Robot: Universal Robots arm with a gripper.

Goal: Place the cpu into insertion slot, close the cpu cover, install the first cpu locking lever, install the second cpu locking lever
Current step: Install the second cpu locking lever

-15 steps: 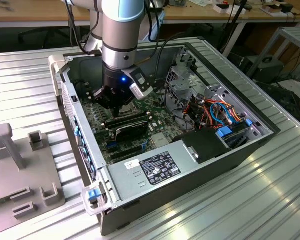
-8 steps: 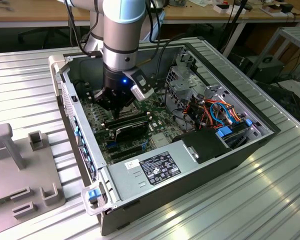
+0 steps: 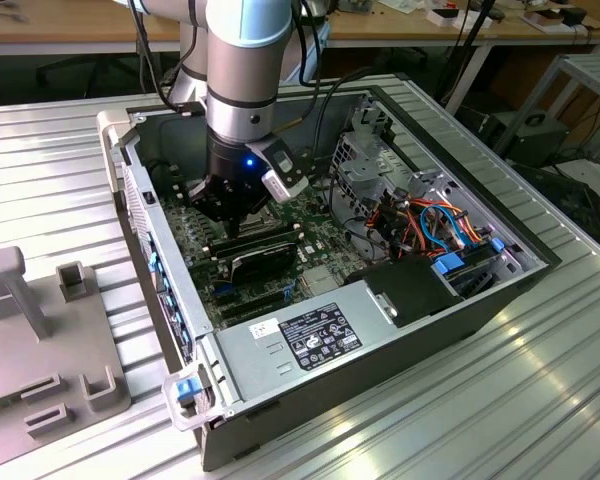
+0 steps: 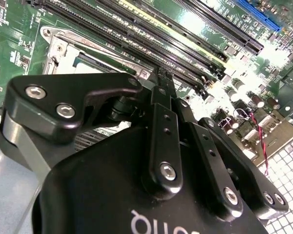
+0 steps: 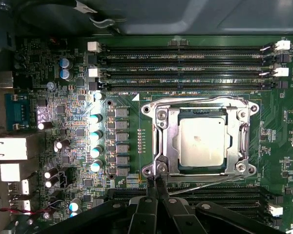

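The gripper (image 5: 155, 181) has its two fingers pressed together, and I see nothing held between them. In both wrist views the closed tips (image 4: 161, 78) point down at one corner of the insertion slot (image 5: 200, 101), just beside a corner screw of the metal frame. I cannot tell if the tips touch the board or the frame.

The cpu (image 5: 202, 141) already lies in the slot, flat, with its silver face up. The cpu cover (image 5: 162, 141) lies closed over it, so the chip shows through the square window. A thin lever rod (image 5: 215, 181) runs along the side of the socket nearest the fingers, a little slanted and apart from the frame. It looks not yet latched, though this is only my judgement.

So the first two steps seem done, and the step in hand is probably a locking lever. This step calls for the tips to meet the thin rod exactly and push it down and sideways under its hook without slipping onto the memory slots (image 5: 185, 63) nearby.

In the exterior view the arm reaches into the open computer case (image 3: 380, 330), toward the far part at the exterior view's left.
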